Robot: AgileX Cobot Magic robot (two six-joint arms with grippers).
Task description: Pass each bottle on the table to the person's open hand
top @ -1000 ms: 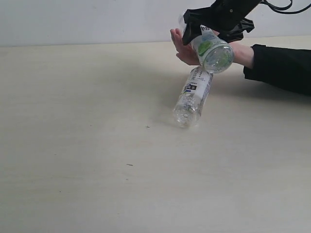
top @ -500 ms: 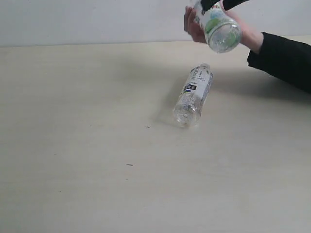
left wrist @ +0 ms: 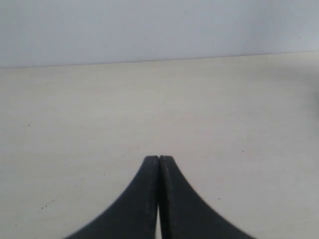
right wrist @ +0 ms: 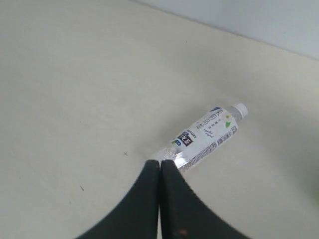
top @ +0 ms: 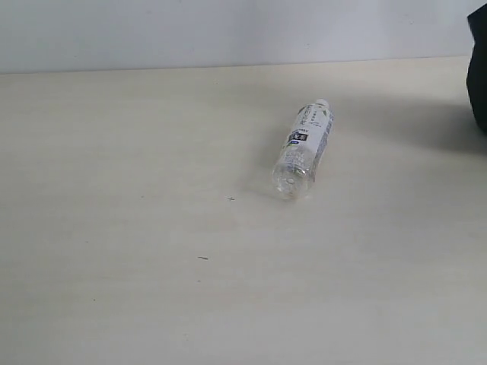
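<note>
Currently one bottle is on the table, lying on its side with the white label up. Its long axis runs cap to base: cap at the end away from the exterior camera, clear base at the near end, angled slightly off straight. On the right gripper the fingers are pressed together with nothing between them. In its wrist view the bottle's base end shows just past the fingertips and the body slants away from them, cap farthest. On the left gripper the fingers are likewise tight together and empty, and its wrist view shows only table, no bottle. So the right arm looks nearer and is the likely pick arm. It would need to open wide and turn so the jaws straddle the bottle across the long axis at mid-label, not along it. No open hand is in view. A dark shape well off to the right of the bottle is probably the sleeve, too cropped to say. The round body could roll if nudged.
</note>
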